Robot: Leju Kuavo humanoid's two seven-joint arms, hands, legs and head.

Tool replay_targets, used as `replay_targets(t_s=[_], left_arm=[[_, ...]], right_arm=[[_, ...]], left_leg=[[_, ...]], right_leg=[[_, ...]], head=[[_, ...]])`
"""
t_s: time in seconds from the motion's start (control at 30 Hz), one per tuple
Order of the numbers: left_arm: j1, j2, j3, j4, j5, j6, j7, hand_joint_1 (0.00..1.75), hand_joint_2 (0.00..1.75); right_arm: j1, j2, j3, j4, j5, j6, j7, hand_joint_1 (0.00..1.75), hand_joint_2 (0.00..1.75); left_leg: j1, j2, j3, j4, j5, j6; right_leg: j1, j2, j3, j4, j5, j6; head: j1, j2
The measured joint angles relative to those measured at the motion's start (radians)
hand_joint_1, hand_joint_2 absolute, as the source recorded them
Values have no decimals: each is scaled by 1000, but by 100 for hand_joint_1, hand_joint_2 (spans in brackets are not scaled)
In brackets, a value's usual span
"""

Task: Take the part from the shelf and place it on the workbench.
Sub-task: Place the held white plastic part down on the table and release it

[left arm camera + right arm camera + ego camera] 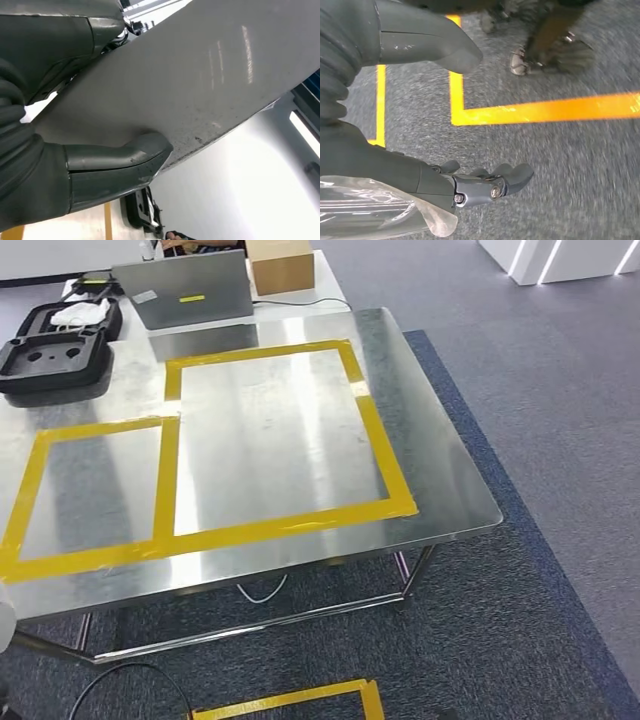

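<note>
The steel workbench (pixel 423 440), its top marked with yellow tape squares (pixel 268 530), is the landmark. At its far end sit a black case (pixel 56 350), a laptop (pixel 189 290) and a cardboard box (pixel 281 265), the case and box cut off. The left hand (pixel 94 165) presses its thumb on a grey sheet part (pixel 211 75), its fingers hidden behind. The right hand (pixel 444 125) hangs over carpet, fingers apart, empty, clear plastic (pixel 365 210) beside it.

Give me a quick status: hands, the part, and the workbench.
Left hand grips a flat grey part, thumb pressed on its face. Right hand open, hanging over carpet. Workbench ahead, taped squares bare; laptop and box at far edge.
</note>
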Motion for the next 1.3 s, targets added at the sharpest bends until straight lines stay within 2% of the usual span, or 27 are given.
replay_targets(t_s=[0.07, 0.1, 0.13, 0.17, 0.2, 0.23, 0.27, 0.33, 0.37, 0.4, 0.43, 0.47, 0.53, 0.57, 0.67, 0.73, 0.77, 0.87, 0.93, 1.07, 1.3], left_arm=[[1, 0, 0, 2, 0, 0, 0, 175, 175], [1, 1, 0, 2, 0, 1, 0, 175, 175], [1, 1, 0, 4, 0, 1, 0, 175, 175], [1, 1, 0, 5, 0, 1, 0, 175, 175], [1, 1, 0, 5, 0, 1, 0, 175, 175], [1, 1, 0, 6, 0, 1, 0, 175, 175], [1, 1, 0, 7, 0, 1, 0, 175, 175], [1, 2, 0, 9, 0, 1, 0, 175, 175], [2, 3, 0, 10, 0, 1, 0, 175, 175], [2, 3, 1, 10, -1, 2, 0, 175, 175], [2, 4, 1, 10, -1, 2, 0, 175, 175], [1, 4, 1, 11, -1, 2, 0, 175, 175], [0, 4, 1, 11, -2, 2, 0, 175, 175], [0, 5, 1, 12, -2, 2, 0, 175, 175], [1, 5, 1, 12, -2, 2, 0, 175, 175], [1, 5, 2, 12, -2, 2, 0, 175, 175], [1, 5, 2, 13, -2, 2, 0, 175, 175], [1, 6, 4, 16, 4, 2, 0, 175, 175], [-3, 7, 12, 27, 29, -1, 0, 175, 175], [-25, 18, 72, 80, 103, -57, 0, 175, 175], [-111, 45, 261, 237, 118, -210, 13, 175, 175]], right_arm=[[-3, 0, 0, 0, 1, 0, 0, 0, 175], [-4, 0, -1, 0, 2, 0, 0, 0, 175], [-4, 0, -1, 0, 2, 0, 0, 0, 175], [-3, 0, -1, 0, 3, 0, 0, 0, 175], [-2, 0, -1, 0, 3, 0, 0, 0, 175], [-2, 1, -1, 0, 3, 0, 0, 0, 175], [-2, 1, -2, 0, 3, 0, 0, 0, 175], [-4, 1, -3, 0, 3, 0, -2, 0, 175], [-4, 2, -3, 0, 5, -1, -3, 0, 175], [-3, 2, -3, -1, 6, -3, -5, 0, 175], [0, 2, -3, -1, 8, -5, -6, 0, 175], [2, 2, -3, -1, 9, -8, -6, 0, 175], [3, 2, -4, -1, 10, -12, -7, 0, 175], [3, 2, -4, -1, 10, -12, -7, 0, 175], [2, 2, -4, -1, 10, -10, -7, 0, 175], [0, 2, -4, -1, 10, -10, -7, 0, 175], [-1, 2, -4, -1, 10, -10, -7, 0, 175], [-1, 2, -4, -1, 12, -9, -7, 0, 175], [-1, 2, -4, -1, 18, -7, -8, 0, 175], [-2, 2, -4, -1, 33, 2, -10, 0, 175], [-4, 2, -5, -1, 58, 9, -13, 0, 175]], left_leg=[[9, -23, -72, 114, -50, -12], [14, -25, -105, 156, -81, -17], [18, -26, -128, 175, -96, -21], [21, -26, -138, 165, -84, -25], [25, -29, -134, 124, -46, -28], [29, -41, -121, 62, 8, -32], [33, -65, -108, 6, 49, -34], [35, -106, -97, -62, 79, -27], [34, -115, -99, -65, 75, -20], [33, -111, -100, -69, 78, -12], [33, -107, -99, -71, 88, -9], [34, -104, -98, -75, 90, -9], [34, -102, -96, -79, 93, -10], [32, -102, -95, -79, 93, -7], [27, -102, -94, -79, 92, 4], [26, -103, -94, -79, 92, 8], [25, -103, -94, -79, 91, 9], [24, -103, -94, -78, 90, 11], [23, -103, -94, -78, 89, 11], [24, -103, -93, -80, 89, 11], [25, -103, -88, -89, 92, 7]], right_leg=[[-5, 21, 15, -7, -8, -4], [-7, 33, 21, -8, -13, -4], [-9, 45, 27, -8, -18, -2], [-11, 57, 34, -8, -22, 0], [-13, 70, 41, -8, -27, 3], [-16, 82, 48, -8, -31, 7], [-18, 94, 54, -8, -33, 13], [-21, 115, 51, -7, -35, 27], [-22, 123, 47, -7, -34, 35], [-24, 130, 45, -10, -33, 43], [-25, 134, 47, -11, -32, 43], [-25, 135, 49, -14, -31, 35], [-23, 130, 52, -19, -29, 11], [-23, 128, 53, -22, -29, 4], [-24, 122, 58, -29, -28, 2], [-24, 120, 61, -32, -27, 6], [-25, 120, 61, -34, -27, 13], [-29, 120, 63, -39, -27, 47], [-30, 120, 63, -40, -28, 60], [-29, 119, 62, -40, -29, 62], [-28, 117, 63, -39, -30, 62]], head=[[-1, 0], [-1, 0], [-1, 0], [-1, 0], [-1, 0], [-1, 0], [-1, 0], [-2, 0], [-2, 0], [-3, 0], [-2, 0], [-1, 0], [0, 0], [1, 0], [1, 0], [1, 0], [1, 0], [1, 0], [1, 0], [0, 0], [0, 0]])
